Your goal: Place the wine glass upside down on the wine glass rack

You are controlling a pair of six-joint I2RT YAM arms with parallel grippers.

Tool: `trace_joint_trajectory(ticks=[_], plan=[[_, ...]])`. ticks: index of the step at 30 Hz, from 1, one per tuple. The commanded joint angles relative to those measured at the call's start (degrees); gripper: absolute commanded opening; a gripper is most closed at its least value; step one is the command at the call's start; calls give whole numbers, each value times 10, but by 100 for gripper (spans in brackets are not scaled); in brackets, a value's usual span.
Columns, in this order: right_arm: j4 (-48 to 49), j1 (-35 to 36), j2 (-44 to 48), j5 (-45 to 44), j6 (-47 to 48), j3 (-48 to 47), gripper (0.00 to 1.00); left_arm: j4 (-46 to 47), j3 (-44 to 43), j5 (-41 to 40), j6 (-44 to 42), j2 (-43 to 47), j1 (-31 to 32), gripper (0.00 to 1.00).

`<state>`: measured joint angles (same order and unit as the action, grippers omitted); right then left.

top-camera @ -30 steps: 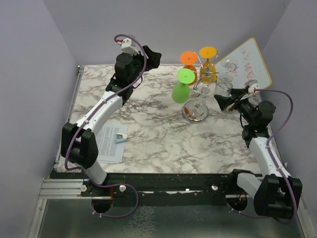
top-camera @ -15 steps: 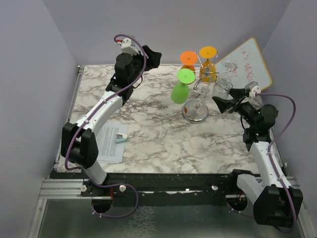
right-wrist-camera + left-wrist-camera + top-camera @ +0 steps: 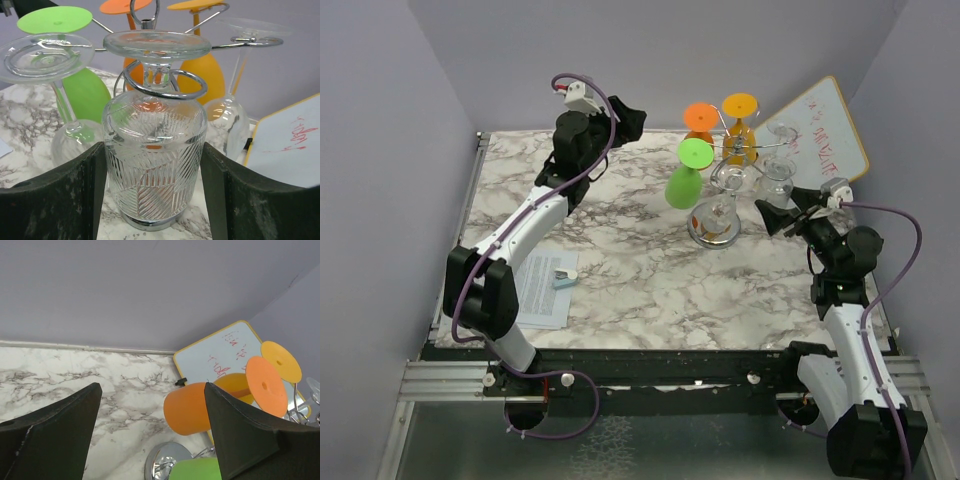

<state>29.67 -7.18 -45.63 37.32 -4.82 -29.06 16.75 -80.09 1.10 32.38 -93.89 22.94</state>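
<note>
Wine glass [image 3: 154,135] among hanging coloured glasses [image 3: 80,75]

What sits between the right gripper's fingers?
In the right wrist view, a clear ribbed glass hangs upside down on the rack, gripped between the fingers.

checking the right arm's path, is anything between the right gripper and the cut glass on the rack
Nothing visible. In the right wrist view the cut glass hangs upside down in a spiral arm of the rack, held in the right gripper, gripped by its fingers. The other glasses hang to either side and behind.
</note>
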Motion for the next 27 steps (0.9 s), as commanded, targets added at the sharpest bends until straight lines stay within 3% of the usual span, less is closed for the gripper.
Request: trace_joint_trajectory(ticks=[1,10,13,19,22,27], plan=[[6,2,17,-64,9,3,15,13,15,12,5,18,-4,84],[-73,2,-33,-56,26,-53,24,13,29,10,0,34,-4,84],[-77,2,-39,-50,30,-52,32,13,36,9,-3,41,-4,84],[-106,2,-43,-57,18,-56,70,-1,43,4,-10,55,-4,84],[-125,2,-33,-64,11,-58,98,-26,39,-5,-17,58,-4,85],[-144,2,-1,-69,-10,-51,100,-101,26,-3,-26,60,-4,88]])
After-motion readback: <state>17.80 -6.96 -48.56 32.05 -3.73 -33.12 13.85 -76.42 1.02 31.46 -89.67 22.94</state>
